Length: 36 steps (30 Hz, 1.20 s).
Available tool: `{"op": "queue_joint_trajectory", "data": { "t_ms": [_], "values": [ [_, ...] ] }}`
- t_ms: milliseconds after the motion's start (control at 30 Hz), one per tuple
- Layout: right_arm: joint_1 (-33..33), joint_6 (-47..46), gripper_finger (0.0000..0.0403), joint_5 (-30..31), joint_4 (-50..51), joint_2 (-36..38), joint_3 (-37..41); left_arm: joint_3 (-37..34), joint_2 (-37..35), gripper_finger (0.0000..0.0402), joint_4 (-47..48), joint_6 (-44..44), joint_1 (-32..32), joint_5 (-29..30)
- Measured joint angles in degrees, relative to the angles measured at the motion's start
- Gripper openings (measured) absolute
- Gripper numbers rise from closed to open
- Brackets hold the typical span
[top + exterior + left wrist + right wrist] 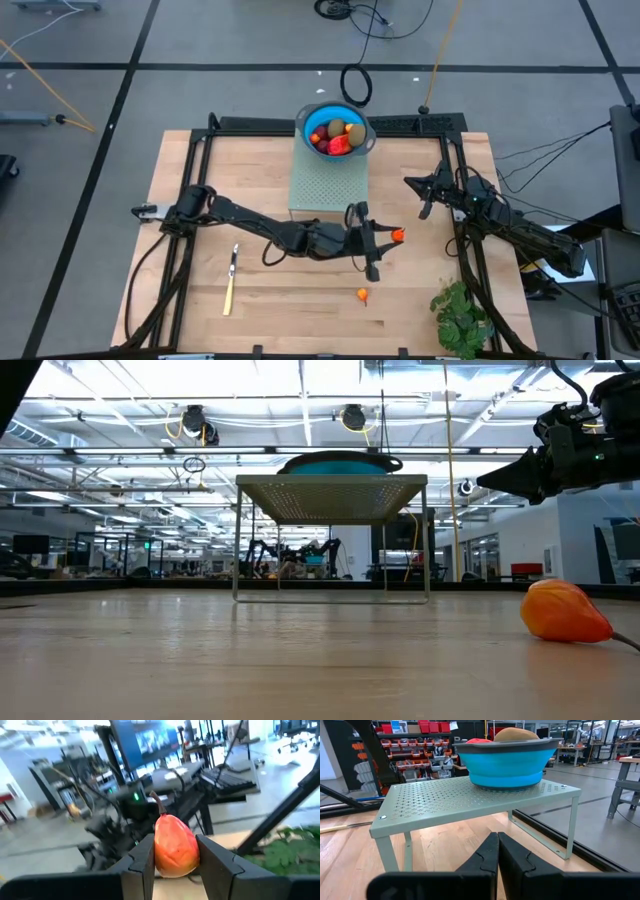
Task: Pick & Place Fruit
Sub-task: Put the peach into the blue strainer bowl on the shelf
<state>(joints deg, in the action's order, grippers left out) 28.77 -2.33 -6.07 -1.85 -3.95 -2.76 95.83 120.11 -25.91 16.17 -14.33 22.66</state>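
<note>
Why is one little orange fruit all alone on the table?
That orange fruit lies apart on the bare wood, far from the blue bowl where other fruit sits. The left gripper holds another orange piece. Nothing looks spilled or broken.

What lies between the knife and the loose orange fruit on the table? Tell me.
Nothing: in the high view, only bare table separates the knife from the orange fruit.

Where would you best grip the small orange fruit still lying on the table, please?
Grip the orange fruit across its round body, coming straight down. It lies on its side on the table, thin stem trailing along the wood, with open space around it. The left pincer is shut on another fruit; the shut right pincer is free.
</note>
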Motion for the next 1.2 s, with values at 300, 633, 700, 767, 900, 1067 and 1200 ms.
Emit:
{"op": "queue_joint_trajectory", "data": {
  "t_ms": [300, 633, 700, 767, 900, 1067, 1200],
  "values": [
    [0.0, 0.0, 0.0, 0.0, 0.0, 0.0, 0.0, 0.0, -0.1, 0.012, -2.3, 1.8, 0.0, 1.7],
    [0.0, 0.0, 0.0, 0.0, 0.0, 0.0, 0.0, 0.0, -0.1, 0.012, -13.4, 1.7, 0.0, 2.5],
    [0.0, 0.0, 0.0, 0.0, 0.0, 0.0, 0.0, 0.0, -0.1, 0.012, -17.0, 1.7, 0.0, 1.2],
    [0.0, 0.0, 0.0, 0.0, 0.0, 0.0, 0.0, 0.0, -0.1, 0.012, -19.7, 1.6, 0.0, -2.9],
    [0.0, 0.0, 0.0, 0.0, 0.0, 0.0, 0.0, 0.0, -0.1, 0.012, -22.4, -0.8, 0.0, -11.9],
    [0.0, 0.0, 0.0, 0.0, 0.0, 0.0, 0.0, 0.0, 0.0, 0.012, -24.7, -5.3, 0.0, -19.8],
    [0.0, 0.0, 0.0, 0.0, 0.0, 0.0, 0.0, 0.1, -0.1, 0.012, -27.1, -7.6, 0.2, -26.6]
  ]
}}
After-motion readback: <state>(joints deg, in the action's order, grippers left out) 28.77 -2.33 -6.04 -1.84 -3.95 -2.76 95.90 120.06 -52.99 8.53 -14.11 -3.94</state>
